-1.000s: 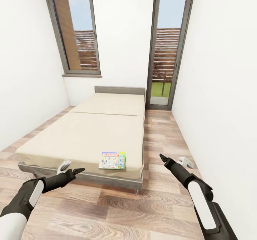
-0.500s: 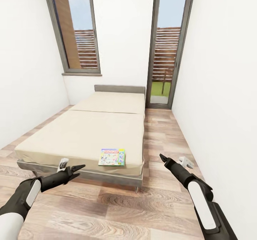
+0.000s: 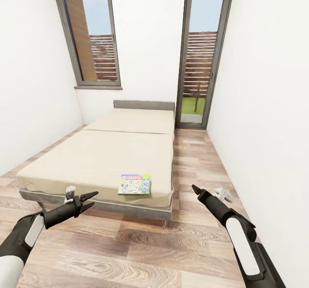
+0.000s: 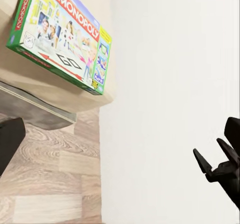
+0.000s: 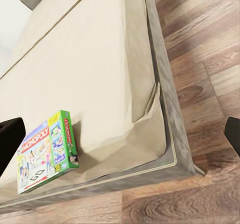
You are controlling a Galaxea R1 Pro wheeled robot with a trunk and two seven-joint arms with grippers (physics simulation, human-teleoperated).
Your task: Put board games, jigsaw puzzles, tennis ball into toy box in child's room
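near the bed's [image 3: 98,159] foot edge lies monopoly box [image 3: 134,184].

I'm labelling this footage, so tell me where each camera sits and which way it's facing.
Head view: high on the robot, looking down the room at the bed; both arms show.
Left wrist view: on the left arm, facing the Monopoly box and white wall.
Right wrist view: on the right arm, over the bed's foot corner.
All three share the Monopoly box.
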